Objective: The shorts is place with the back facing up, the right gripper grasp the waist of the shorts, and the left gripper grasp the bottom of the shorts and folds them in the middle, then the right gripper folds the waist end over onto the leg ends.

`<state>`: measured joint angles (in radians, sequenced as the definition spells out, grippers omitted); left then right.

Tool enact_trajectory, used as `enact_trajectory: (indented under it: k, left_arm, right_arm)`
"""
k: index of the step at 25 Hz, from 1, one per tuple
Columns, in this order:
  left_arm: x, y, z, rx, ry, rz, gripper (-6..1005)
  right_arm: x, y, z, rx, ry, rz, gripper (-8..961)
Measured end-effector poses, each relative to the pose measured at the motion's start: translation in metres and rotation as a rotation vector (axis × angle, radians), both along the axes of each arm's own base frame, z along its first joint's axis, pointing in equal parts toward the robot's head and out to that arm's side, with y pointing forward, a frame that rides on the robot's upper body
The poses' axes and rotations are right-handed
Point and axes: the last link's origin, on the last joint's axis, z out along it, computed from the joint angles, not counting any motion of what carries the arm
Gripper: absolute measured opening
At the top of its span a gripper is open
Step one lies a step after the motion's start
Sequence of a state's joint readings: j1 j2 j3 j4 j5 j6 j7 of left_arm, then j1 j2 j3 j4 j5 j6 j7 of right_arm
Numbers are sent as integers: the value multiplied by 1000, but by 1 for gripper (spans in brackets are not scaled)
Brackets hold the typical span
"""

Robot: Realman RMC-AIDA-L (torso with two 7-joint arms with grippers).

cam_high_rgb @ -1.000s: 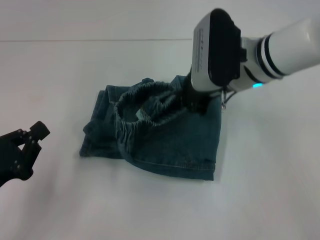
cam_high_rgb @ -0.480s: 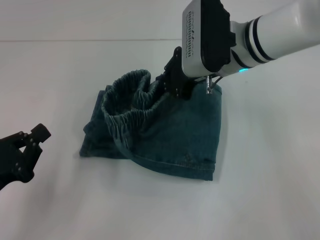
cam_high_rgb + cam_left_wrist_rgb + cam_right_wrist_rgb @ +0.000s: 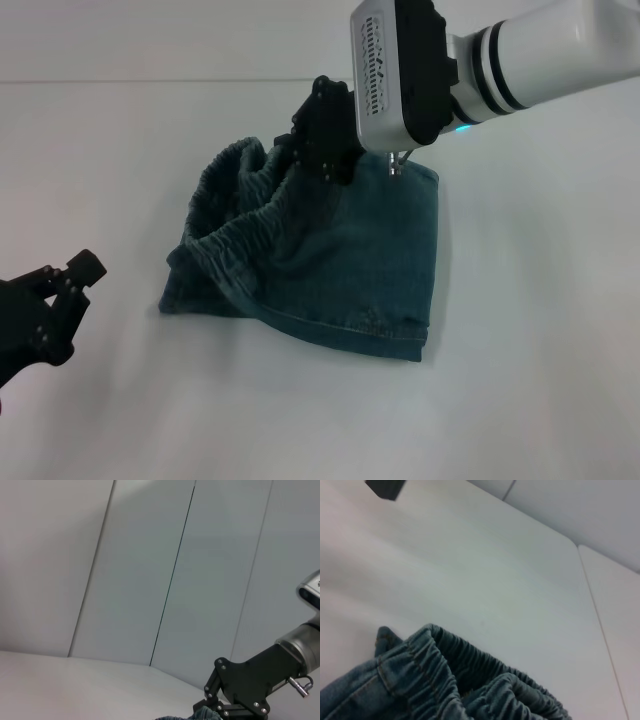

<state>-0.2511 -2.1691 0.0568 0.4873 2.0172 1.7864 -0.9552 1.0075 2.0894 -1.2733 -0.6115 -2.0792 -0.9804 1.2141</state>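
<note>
- Head view, far left: the left gripper (image 3: 70, 280) hangs low over the white table (image 3: 520, 380), well apart from the cloth. Its dark fingers stand slightly spread, with nothing between them.
- Next to the right, the shorts (image 3: 340, 265) lie mid-table, already doubled along their length. The lower fold and stitched hem rest flat on the table toward the robot.
- Above that, the waist of the shorts (image 3: 235, 210) is lifted clear of the table. The gathered elastic band sags in a puckered loop toward the left side.
- Further right, the right gripper (image 3: 315, 140) is pinching the far part of that band from above, its black fingers pressed into the denim. The white arm runs off to the upper right.
- The right wrist view shows the ruched band (image 3: 465, 680) close up, with bare table beyond it.
- The left wrist view catches the right gripper (image 3: 220, 707) clamped on a scrap of denim.
</note>
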Motion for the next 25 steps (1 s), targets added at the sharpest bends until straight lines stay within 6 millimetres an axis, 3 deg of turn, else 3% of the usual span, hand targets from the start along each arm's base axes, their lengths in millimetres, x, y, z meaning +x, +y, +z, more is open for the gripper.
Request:
enact_trajectory:
  k: [10,14,17,20,23,25]
  left_arm:
    - [-2,-5,-3,-3,-11,16,33]
    - [-3,-7,-3,7,5,13,34]
    - [-4,-8,-3,24,29,-1,35]
    - [-4,-9,-4,23,56,-15,36]
    - [-3,-9,-4,7,72,-31,37]
    - [-3,-7,-5,-9,77,-39,104]
  right_arm:
    - [-8,2,-3,15,43,14,211]
    - [-6,2,2,19,75,-17,348]
    - [-2,-5,17,-1,177,-85,467]
    - [14,-19,39,-36,314,-186,619]
    - [43,-41,54,-66,440,-306,758]
    - [66,-58,60,-83,512,-383,847]
